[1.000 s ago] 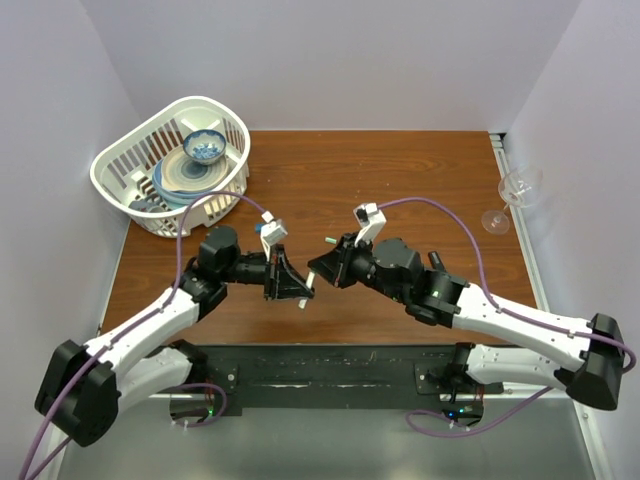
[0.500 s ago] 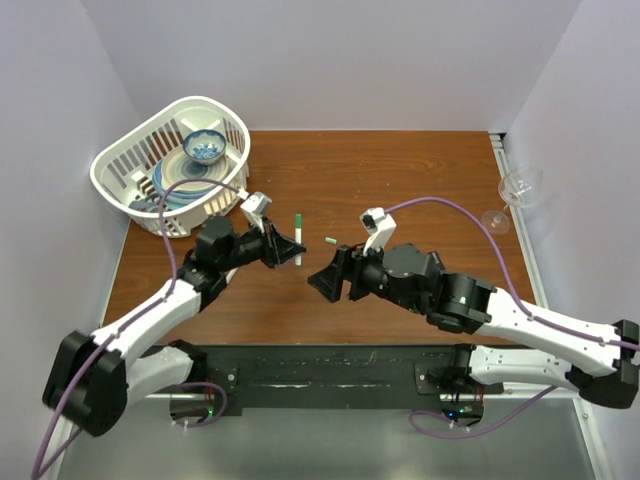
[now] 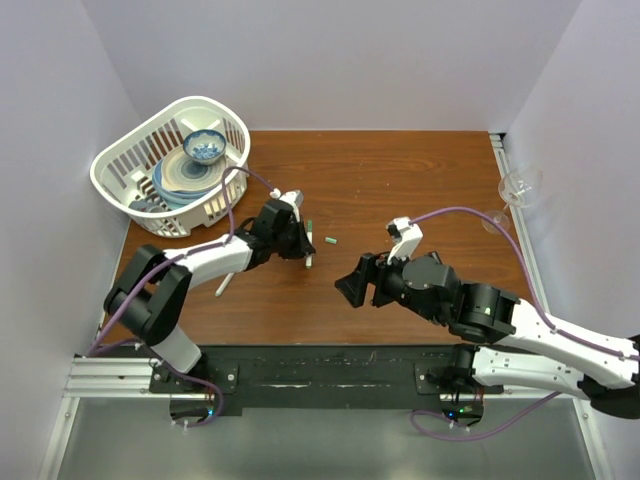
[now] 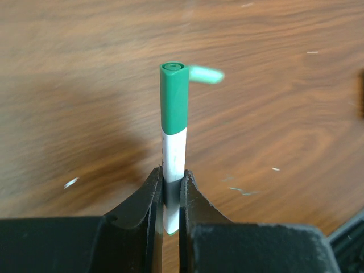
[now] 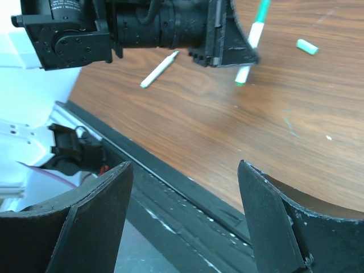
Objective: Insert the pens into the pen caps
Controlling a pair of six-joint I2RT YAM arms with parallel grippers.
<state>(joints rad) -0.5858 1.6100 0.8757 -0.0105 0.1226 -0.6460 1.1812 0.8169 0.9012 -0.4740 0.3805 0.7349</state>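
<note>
Pinching a pen [image 4: 174, 149] in my left pincer [image 4: 172, 179], its green cap [image 4: 174, 96] looking seated, so I'm guessing it's getting laid on the worktop [image 4: 296, 125] next. Loose cap [image 4: 206, 74] is lying just beyond; right pincer [image 5: 185, 166] is gaping empty.

Left pincer [image 4: 171, 177] clamped tight; right pincer [image 5: 183, 166] spread wide.
</note>
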